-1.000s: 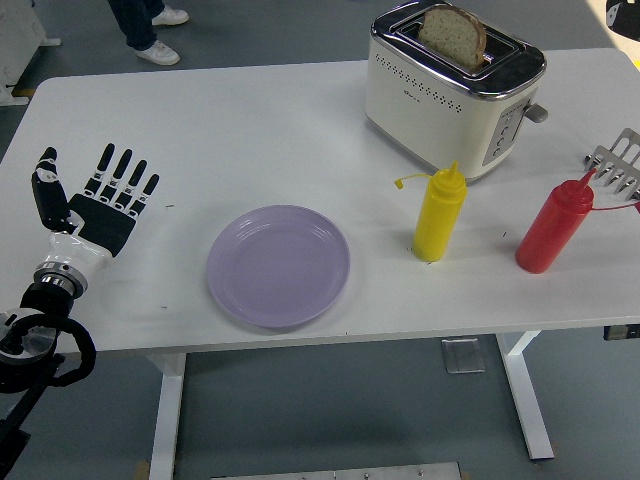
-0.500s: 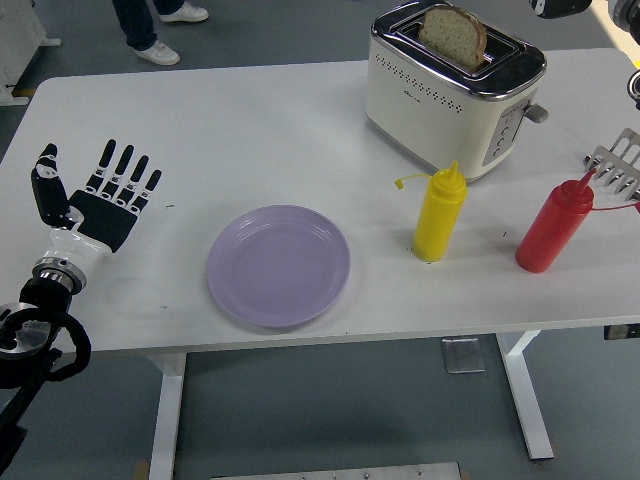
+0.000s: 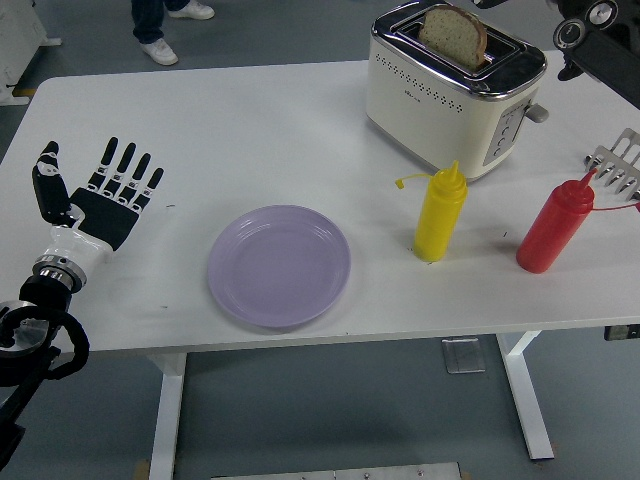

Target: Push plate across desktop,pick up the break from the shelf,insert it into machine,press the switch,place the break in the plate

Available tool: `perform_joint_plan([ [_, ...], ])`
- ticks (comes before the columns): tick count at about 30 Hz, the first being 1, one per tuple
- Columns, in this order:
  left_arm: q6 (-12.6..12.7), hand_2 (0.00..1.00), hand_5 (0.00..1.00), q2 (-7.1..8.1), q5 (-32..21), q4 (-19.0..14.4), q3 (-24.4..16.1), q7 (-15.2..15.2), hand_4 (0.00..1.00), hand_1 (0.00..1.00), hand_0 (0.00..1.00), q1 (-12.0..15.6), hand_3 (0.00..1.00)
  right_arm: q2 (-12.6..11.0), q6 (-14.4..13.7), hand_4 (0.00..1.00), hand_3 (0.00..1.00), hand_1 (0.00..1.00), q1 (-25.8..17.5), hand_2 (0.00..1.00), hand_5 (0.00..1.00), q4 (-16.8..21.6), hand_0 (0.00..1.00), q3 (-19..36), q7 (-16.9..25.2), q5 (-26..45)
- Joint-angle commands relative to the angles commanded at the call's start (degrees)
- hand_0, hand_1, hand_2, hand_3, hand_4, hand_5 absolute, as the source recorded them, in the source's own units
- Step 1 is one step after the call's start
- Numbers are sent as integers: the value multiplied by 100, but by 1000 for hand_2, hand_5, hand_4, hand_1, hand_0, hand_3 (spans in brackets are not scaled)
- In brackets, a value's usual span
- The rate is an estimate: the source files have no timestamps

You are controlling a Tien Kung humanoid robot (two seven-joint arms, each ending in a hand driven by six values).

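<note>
While the lavender plate (image 3: 279,264) sits nearest the table's front edge, somewhat left of centre on the white table (image 3: 250,130), nothing touches it. To its right, a little farther back, a yellow squeeze bottle (image 3: 440,214) stands upright, and farther right a red squeeze bottle (image 3: 554,226) stands upright too, the two well apart from each other. Both bottles stand between the plate's side of the table and the toaster behind them. At the right edge, just beyond the red bottle, part of a slotted metal spatula shows, mostly cut off by the frame.

On the left, the left hand (image 3: 100,205) is held up above the tabletop, fingers spread and straight, thumb out to the side; it holds nothing and is well apart from the plate.

Farther back, right of centre, the cream and chrome toaster (image 3: 452,90) stands with its lever side turned toward the right. A slice of bread (image 3: 452,34) stands upright in one of its top slots, its upper part sticking out above the chrome top.

At the top right corner, a dark piece of the right arm (image 3: 596,38) shows beyond the toaster; its hand is out of the frame. At the far top left, past the table, a person's shoes (image 3: 178,30) stand on the floor.
</note>
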Motion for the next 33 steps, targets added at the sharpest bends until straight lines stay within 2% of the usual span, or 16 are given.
perform_joint_plan([
  [7,4,772,998,26,9,15,38,-5,767,787,830,-16,753,365,-42,752,742,689,337,741,167,-679,450,-630,-15,780],
  [15,11,772,998,52,36,35,74,-13,765,788,830,-30,753,780,-59,753,743,662,562,732,175,-1336,419,-1544,-78,1146],
  [16,11,772,998,54,39,38,79,-14,765,788,830,-31,753,814,-71,753,743,662,575,732,175,-1374,419,-1644,-92,1155],
  [17,12,771,998,57,42,41,82,-15,763,787,830,-32,753,849,-92,722,729,605,585,683,145,-1406,360,-1749,-105,1149],
  [22,14,771,998,67,50,54,93,-16,763,787,830,-36,753,953,-163,722,729,605,589,683,145,-1448,360,-2025,-167,1112],
  [23,14,771,998,68,51,57,95,-16,764,787,830,-35,753,974,-172,724,703,537,584,628,149,-1450,309,-2070,-179,1100],
  [28,13,771,998,70,50,67,107,-16,764,787,830,-35,753,1034,-257,724,703,537,560,628,149,-1440,309,-2196,-202,998],
  [29,13,771,998,70,51,70,111,-17,765,787,830,-35,753,1050,-284,732,671,474,551,539,164,-1438,274,-2220,-208,965],
  [33,14,771,998,71,53,76,118,-17,765,787,830,-34,753,1086,-324,732,671,474,530,539,164,-1428,274,-2260,-236,887],
])
